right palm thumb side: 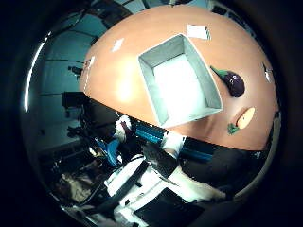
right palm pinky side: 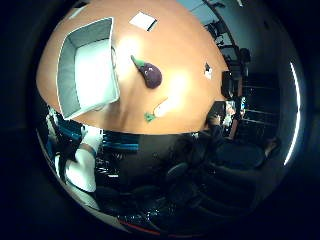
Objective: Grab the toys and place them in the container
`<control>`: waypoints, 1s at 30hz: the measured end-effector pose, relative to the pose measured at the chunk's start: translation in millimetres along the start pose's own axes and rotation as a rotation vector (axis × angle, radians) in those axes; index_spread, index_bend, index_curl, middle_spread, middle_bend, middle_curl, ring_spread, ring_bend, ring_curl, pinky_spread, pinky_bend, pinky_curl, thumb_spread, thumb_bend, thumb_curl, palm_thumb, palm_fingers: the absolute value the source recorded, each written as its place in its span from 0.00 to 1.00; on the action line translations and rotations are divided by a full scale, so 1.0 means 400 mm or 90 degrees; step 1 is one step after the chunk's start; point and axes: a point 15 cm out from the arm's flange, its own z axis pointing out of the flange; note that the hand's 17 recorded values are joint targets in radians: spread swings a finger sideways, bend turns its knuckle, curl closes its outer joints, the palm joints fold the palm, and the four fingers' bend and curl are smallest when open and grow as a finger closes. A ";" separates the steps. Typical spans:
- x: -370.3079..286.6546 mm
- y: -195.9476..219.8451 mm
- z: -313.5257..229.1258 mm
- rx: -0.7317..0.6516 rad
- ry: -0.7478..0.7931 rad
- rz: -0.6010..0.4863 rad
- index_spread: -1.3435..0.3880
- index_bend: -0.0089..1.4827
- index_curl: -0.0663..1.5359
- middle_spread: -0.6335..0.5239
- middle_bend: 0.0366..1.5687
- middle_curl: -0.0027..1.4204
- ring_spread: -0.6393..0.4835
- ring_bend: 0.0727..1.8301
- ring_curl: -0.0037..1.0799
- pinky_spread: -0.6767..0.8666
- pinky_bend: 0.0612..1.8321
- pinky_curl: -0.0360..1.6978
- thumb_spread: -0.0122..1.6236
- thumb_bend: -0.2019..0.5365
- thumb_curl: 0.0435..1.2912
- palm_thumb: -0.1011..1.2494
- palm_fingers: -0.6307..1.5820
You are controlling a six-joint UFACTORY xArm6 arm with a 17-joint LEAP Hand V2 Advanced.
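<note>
A big round orange-brown wooden table (right palm thumb side: 123, 80) fills much of both palm views, seen from high up. Everything on it looks small, so the palm is far above it.

The biggest thing on the table is a grey box-shaped fabric container with a pale inside (right palm thumb side: 182, 80). It sits upright with its open top facing up. Nothing lies inside it.

Next in size is a dark purple toy eggplant with a green stem (right palm pinky side: 149, 73). It lies flat on the table, near one long side of the container but not touching it.

A bit smaller is an orange toy carrot with a green leafy end (right palm thumb side: 242, 119). It lies on the table close to the table's edge, near the eggplant but apart from it. It is also outside the container.

A flat white sheet of paper (right palm pinky side: 143, 21) lies on the table past the far end of the container. A few little white scraps (right palm thumb side: 117, 45) lie here and there on the table too.

White and black parts of the robot's right hand (right palm thumb side: 156, 184) and arm show below the table's edge. I cannot tell if the fingers are straight or curled. The hand holds no toy, since both toys lie on the table.
</note>
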 end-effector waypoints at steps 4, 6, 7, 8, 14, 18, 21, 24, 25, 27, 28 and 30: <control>0.055 0.019 -0.002 -0.001 0.002 0.020 0.55 0.11 0.22 0.58 0.10 0.23 0.72 0.12 0.23 0.69 0.16 0.20 0.63 0.24 0.18 0.40 0.34; 0.083 0.026 -0.007 0.001 0.004 0.026 0.55 0.12 0.22 0.58 0.10 0.23 0.72 0.12 0.23 0.69 0.16 0.20 0.63 0.24 0.18 0.40 0.35; 0.099 0.029 -0.004 -0.003 0.002 0.032 0.55 0.12 0.22 0.58 0.10 0.23 0.72 0.12 0.23 0.69 0.16 0.20 0.63 0.24 0.18 0.40 0.35; 0.118 0.033 -0.003 -0.004 0.002 0.040 0.55 0.11 0.22 0.58 0.10 0.23 0.72 0.12 0.23 0.69 0.15 0.20 0.64 0.23 0.18 0.40 0.35; 0.228 0.015 0.023 -0.004 0.010 0.076 0.55 0.12 0.22 0.56 0.11 0.23 0.73 0.11 0.23 0.69 0.14 0.20 0.65 0.24 0.18 0.39 0.36; 0.295 -0.008 0.063 -0.011 0.018 0.093 0.55 0.11 0.22 0.56 0.10 0.24 0.73 0.10 0.23 0.69 0.13 0.20 0.65 0.24 0.18 0.38 0.36; 0.337 -0.025 0.107 -0.019 0.012 0.104 0.55 0.11 0.22 0.56 0.10 0.24 0.73 0.10 0.23 0.69 0.13 0.20 0.65 0.24 0.18 0.39 0.36; 0.387 -0.043 0.147 -0.018 0.014 0.117 0.55 0.11 0.22 0.56 0.11 0.24 0.73 0.10 0.23 0.69 0.13 0.20 0.65 0.25 0.18 0.41 0.36; 0.404 -0.046 0.162 -0.018 0.014 0.123 0.56 0.11 0.21 0.56 0.11 0.24 0.73 0.10 0.23 0.69 0.13 0.20 0.65 0.24 0.18 0.41 0.36; 0.428 -0.051 0.189 -0.022 0.011 0.130 0.56 0.11 0.21 0.56 0.11 0.24 0.73 0.10 0.24 0.69 0.13 0.20 0.65 0.24 0.18 0.42 0.36; 0.436 -0.055 0.204 -0.025 0.009 0.131 0.56 0.11 0.21 0.56 0.11 0.24 0.73 0.10 0.24 0.69 0.13 0.20 0.65 0.24 0.18 0.42 0.36; 0.448 -0.066 0.233 -0.030 0.004 0.132 0.56 0.11 0.21 0.56 0.11 0.24 0.73 0.10 0.24 0.69 0.13 0.20 0.65 0.24 0.18 0.42 0.36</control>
